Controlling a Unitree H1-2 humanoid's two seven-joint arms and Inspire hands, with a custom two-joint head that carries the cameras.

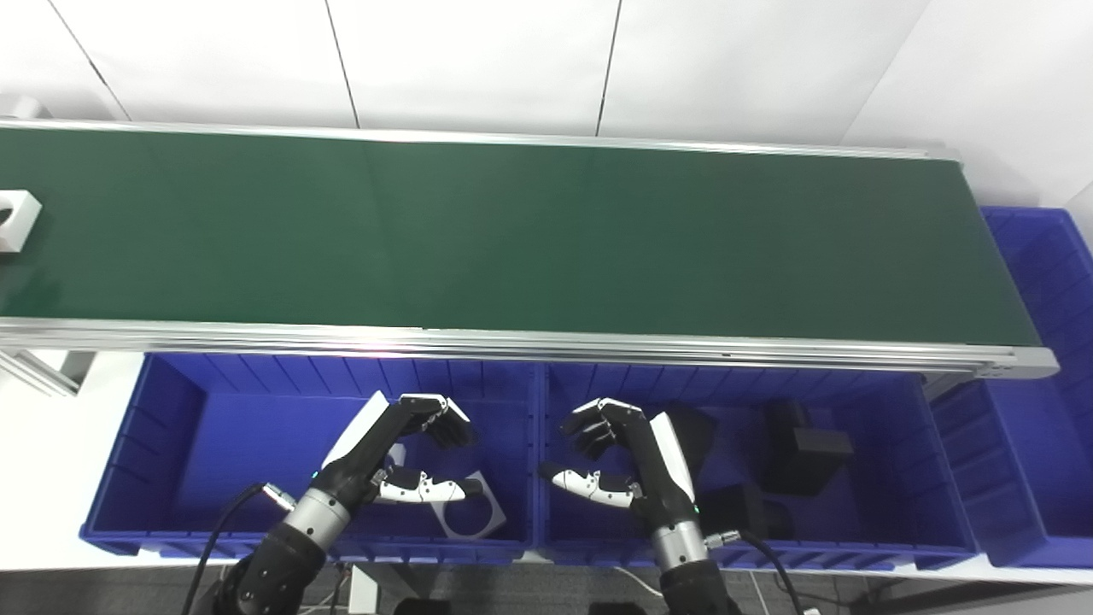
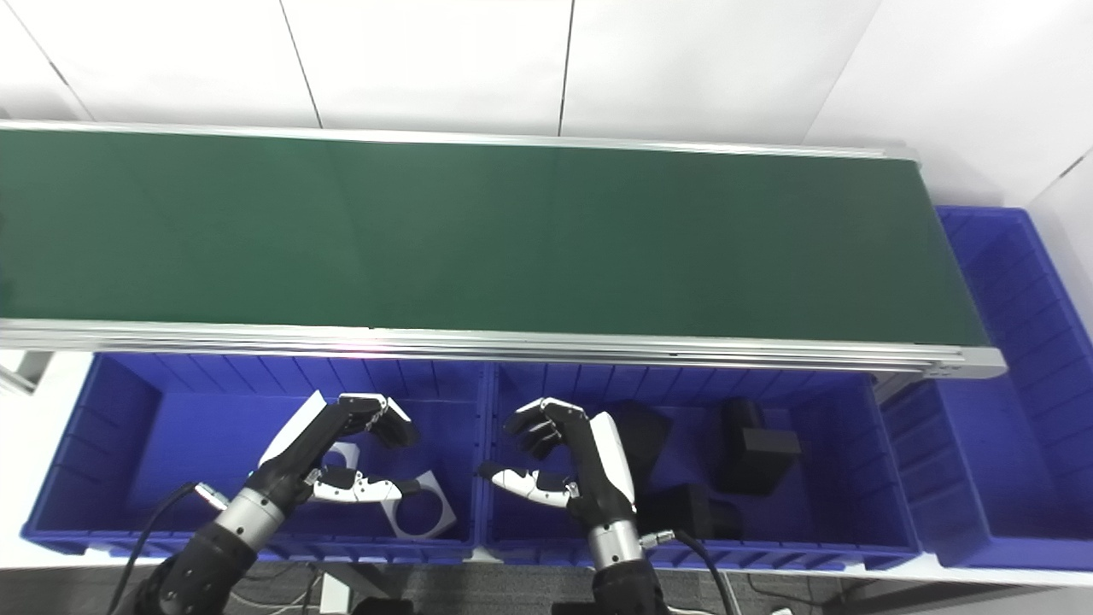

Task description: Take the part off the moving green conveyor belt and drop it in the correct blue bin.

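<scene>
**Both hands idle, part just entering**

Left eye: left hand [image 1: 408, 457] & right hand [image 1: 616, 457] spread, empty, over blue bins [image 1: 154, 410]. White part [image 1: 15, 220] at far-left belt [image 1: 546, 239] edge.

Right eye: part out of frame. Risk: late reach, part slips past.

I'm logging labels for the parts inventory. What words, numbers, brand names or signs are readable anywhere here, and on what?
None: no text shows on the green conveyor belt, the blue bins, the black parts, the white parts or either hand.
</scene>
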